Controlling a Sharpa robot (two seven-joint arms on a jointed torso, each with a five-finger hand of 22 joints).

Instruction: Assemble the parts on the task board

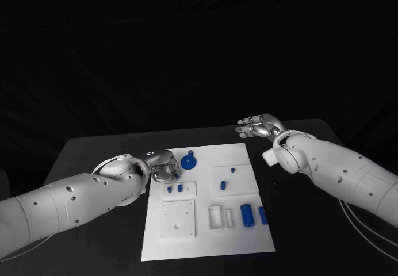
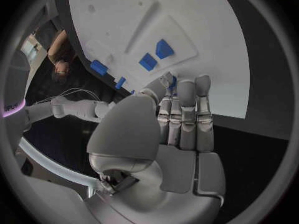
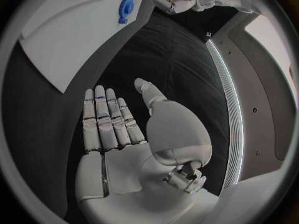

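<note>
The white task board [image 1: 207, 230] lies mid-table. On its far part sits a blue gear [image 1: 189, 162] [image 3: 126, 7]. My left hand [image 1: 164, 170] [image 2: 181, 119] hovers at the board's left edge beside the gear, fingers curled in and nearly closed against the thumb. A sliver of blue [image 2: 173, 79] shows at thumb and fingertip; whether it is held is unclear. Two small blue pegs [image 1: 175, 188] [image 2: 156, 55] stand in a small plate just beyond the fingers. My right hand [image 1: 259, 127] [image 3: 118, 129] is flat and empty over black table past the board's far right corner.
Two blue cylinders [image 1: 253, 214] lie on the board's right side beside a white slotted block [image 1: 219, 218]. A small blue peg [image 1: 222, 185] stands on a raised square plate. Another square plate [image 1: 178, 219] sits near the board's front left. Black table surrounds the board.
</note>
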